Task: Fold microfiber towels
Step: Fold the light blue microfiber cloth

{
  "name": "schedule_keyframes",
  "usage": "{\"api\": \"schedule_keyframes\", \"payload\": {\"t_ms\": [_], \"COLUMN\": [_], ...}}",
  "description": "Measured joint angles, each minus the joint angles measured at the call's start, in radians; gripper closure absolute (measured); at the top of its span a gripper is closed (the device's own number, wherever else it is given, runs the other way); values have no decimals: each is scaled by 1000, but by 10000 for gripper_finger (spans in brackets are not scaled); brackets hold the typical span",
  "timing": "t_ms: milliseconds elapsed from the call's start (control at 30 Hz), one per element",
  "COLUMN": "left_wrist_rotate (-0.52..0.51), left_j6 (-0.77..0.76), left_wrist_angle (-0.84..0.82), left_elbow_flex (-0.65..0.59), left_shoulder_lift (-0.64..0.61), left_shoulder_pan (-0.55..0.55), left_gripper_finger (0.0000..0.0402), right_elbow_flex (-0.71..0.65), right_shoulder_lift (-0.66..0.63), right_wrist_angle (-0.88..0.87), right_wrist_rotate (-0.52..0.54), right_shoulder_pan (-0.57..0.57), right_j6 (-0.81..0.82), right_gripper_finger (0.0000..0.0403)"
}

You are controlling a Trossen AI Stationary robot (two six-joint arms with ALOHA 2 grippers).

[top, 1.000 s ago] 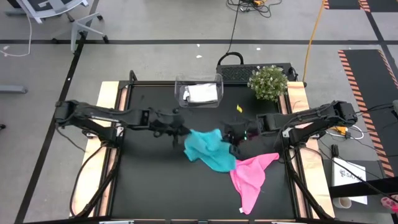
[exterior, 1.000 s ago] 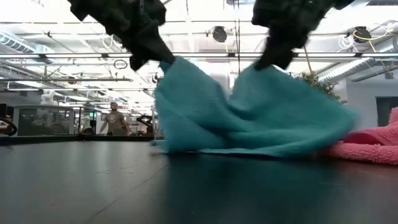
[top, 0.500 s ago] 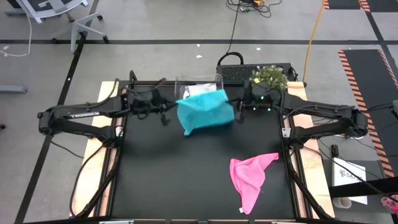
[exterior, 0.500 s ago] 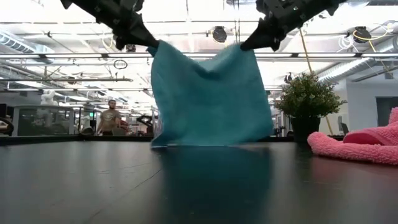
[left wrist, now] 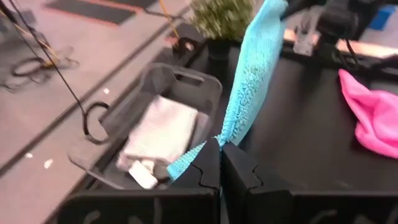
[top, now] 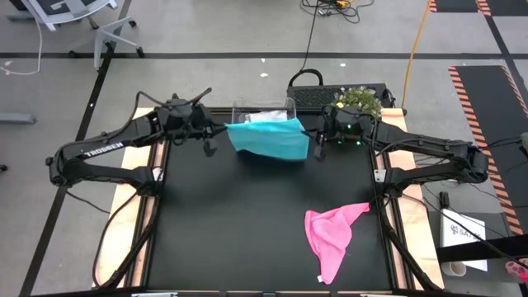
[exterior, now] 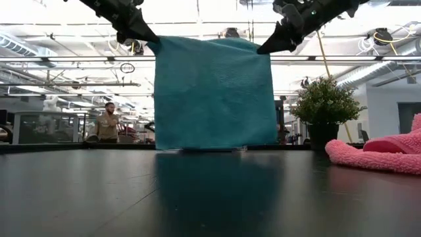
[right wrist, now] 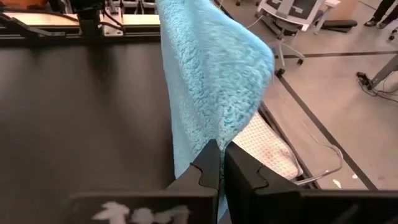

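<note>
From above, the teal towel (top: 268, 138) hung stretched between the left gripper (top: 216, 132) and right gripper (top: 316, 142), at the desk's (top: 247, 231) far edge. Level view: its hem hung just above the desk. Wrist views: both grippers' fingers (left wrist: 205, 165) were clamped on its corners.

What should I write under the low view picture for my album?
Both grippers, left and right, hold a fuzzy teal microfiber towel stretched up by its top corners above the black table.

pink towel at table (top: 239, 223) front right | teal towel (top: 268, 139) curtains bin (top: 264, 107)
</note>
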Motion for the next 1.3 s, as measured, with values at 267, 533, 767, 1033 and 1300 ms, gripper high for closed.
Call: {"api": "schedule_keyframes", "payload": {"t_ms": [267,533,767,1033,1300], "left_wrist_rotate": [-5,-8,1,5,23], "left_j6": [31,83,92,-2,-224], "left_wrist_angle": [-59,-14,-37,-260,-348], "left_elbow_flex": [4,4,4,4,-1], "left_shoulder_lift": [1,1,1,1,1], "left_shoulder_pan": [14,80,121,31,-175], "left_gripper_finger": [401,400,400,400,400], "right_elbow_flex": [0,0,0,0,-57], "right_shoulder_lift": [22,55,89,119,157], "right_wrist_angle": [9,131,121,9,-45], "right_wrist_rotate": [2,4,4,1,-26], "right_shoulder_pan": [4,-54,-60,25,206], "right_j6": [-52,-114,-133,-74,114], "right_gripper_finger": [403,403,403,403,403]}}
